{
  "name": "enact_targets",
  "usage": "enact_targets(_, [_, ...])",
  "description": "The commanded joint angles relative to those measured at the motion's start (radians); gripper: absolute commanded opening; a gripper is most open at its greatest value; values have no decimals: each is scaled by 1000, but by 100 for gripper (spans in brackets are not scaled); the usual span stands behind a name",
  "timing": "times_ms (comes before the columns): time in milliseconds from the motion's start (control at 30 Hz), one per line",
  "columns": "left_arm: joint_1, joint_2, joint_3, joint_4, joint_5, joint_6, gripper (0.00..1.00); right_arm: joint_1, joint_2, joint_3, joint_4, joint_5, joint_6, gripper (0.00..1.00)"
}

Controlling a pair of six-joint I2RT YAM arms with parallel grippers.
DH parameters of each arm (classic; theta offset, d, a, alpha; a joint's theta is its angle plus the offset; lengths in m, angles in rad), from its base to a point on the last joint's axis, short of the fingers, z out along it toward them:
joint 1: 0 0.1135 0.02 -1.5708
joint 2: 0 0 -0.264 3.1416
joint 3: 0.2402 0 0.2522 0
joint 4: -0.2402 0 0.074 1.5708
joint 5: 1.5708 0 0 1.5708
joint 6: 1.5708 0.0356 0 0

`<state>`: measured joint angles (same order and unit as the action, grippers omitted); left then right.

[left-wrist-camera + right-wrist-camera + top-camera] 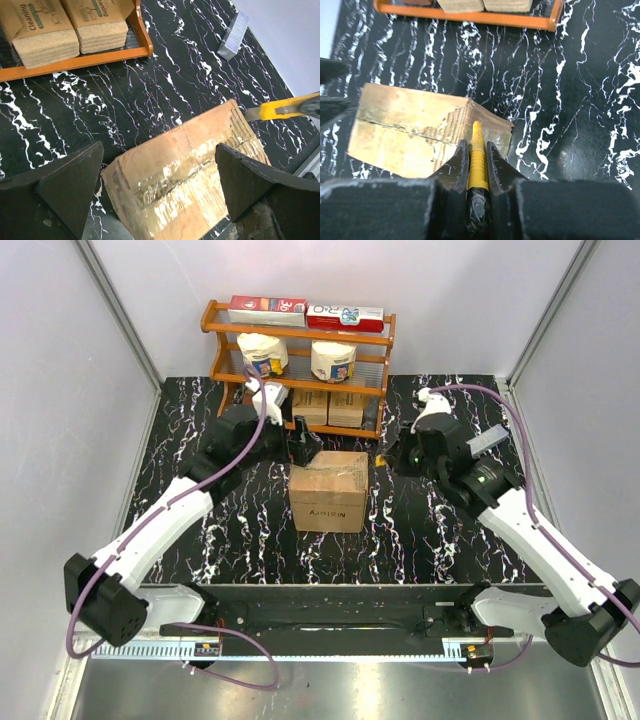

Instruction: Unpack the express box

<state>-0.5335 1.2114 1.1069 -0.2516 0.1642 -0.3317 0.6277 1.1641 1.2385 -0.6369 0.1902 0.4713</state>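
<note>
The express box [328,490], a brown carton with a taped top seam and black lettering on its near side, stands mid-table. My left gripper [300,445] hovers over its far left corner. In the left wrist view this gripper [157,157] is wide open, with the box [190,170] below and between the fingers [70,185], apart from them. My right gripper [478,150] is shut on a yellow utility knife [478,145]. The knife tip lies at the box's [415,135] right end. The same knife [285,107] shows by that corner in the left wrist view.
An orange wooden rack [300,335] stands at the back. It holds red packets [268,308] on top, white tubs [263,352] in the middle and small brown cartons [328,405] at the bottom. Grey walls close in the black marbled table [180,490].
</note>
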Motion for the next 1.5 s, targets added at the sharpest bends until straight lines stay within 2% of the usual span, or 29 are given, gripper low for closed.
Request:
enact_targets(0, [1,72,76,20,38,25,98,7,-83,-16,91,-12,41,0])
enact_targets(233, [3,91,54,-2,-26,-70,99,7,-95,-25,118,-12,95,0])
enact_targets(467, [1,83,18,-9,-35,-86,99,7,-70,-43,149,-21,128,0])
enact_targets(767, [1,47,-79,11,67,-222,95,6,-27,-40,135,-18,121,0])
enact_targets(1000, [1,-73,-180,72,123,-313,92,6,0,-45,128,-21,101,0])
enact_targets(1133, [1,-128,-187,61,49,-230,94,6,0,-25,131,-24,78,0])
enact_targets(1267, [3,-95,-53,15,-23,-89,98,6,-24,-1,170,-31,41,0])
enact_targets(1467, [3,72,131,8,64,11,99,6,-63,12,203,-15,10,0])
